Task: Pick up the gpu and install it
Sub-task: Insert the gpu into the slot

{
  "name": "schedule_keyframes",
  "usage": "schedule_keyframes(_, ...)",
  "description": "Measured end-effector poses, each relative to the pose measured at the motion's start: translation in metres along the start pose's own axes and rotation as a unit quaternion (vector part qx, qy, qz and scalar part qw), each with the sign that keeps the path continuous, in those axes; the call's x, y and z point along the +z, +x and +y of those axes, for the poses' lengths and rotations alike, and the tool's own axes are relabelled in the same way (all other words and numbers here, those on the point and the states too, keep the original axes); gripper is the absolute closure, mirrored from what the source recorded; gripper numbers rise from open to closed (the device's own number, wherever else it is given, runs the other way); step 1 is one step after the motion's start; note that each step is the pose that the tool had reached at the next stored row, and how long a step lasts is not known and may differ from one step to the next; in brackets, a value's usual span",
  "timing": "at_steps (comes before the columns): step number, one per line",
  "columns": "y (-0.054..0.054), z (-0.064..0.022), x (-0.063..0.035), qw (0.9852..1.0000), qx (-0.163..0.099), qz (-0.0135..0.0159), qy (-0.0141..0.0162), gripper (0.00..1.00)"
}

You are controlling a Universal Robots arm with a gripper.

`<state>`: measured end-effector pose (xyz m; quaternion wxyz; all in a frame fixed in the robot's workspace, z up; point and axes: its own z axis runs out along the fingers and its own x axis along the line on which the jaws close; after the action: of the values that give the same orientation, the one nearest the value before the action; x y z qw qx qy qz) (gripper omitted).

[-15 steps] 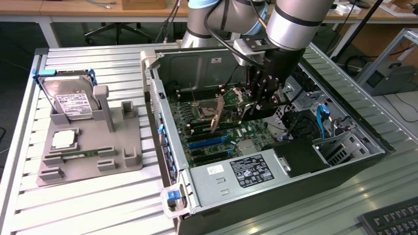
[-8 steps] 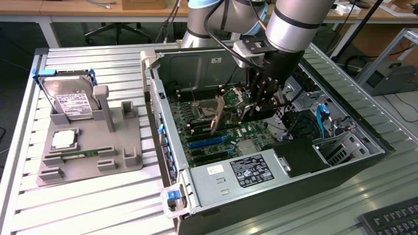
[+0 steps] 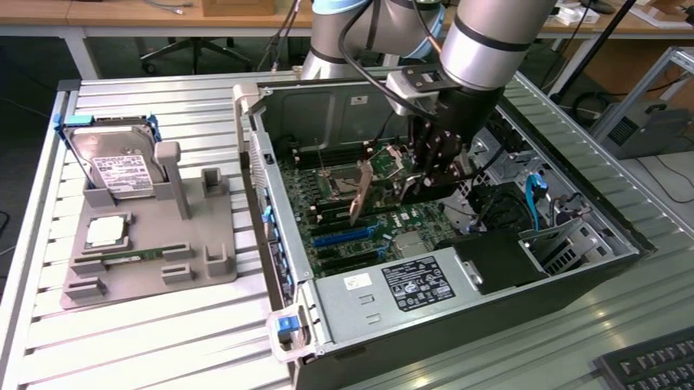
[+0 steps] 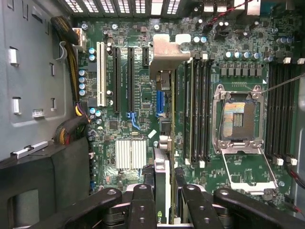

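My gripper reaches down into the open computer case and is shut on the gpu, a thin card with a brownish back that stands on edge above the motherboard. In the wrist view the gpu runs edge-on away from my gripper, and its silver end bracket is near the case's rear slot openings. The card hangs over the strip of board between the black expansion slots and the memory slots. Whether it touches a slot I cannot tell.
A grey fixture at the exterior view's left holds a hard drive, a processor and a memory stick. Inside the case are the power supply, an open CPU socket and cables. A keyboard lies at the lower right.
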<state>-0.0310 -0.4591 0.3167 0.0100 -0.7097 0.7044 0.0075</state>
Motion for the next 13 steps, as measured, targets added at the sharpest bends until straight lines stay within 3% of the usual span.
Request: schedule_keyframes(13, 0.0015, 0.0001, 0.006, 1.0, 0.0, 0.0, 0.0, 0.73)
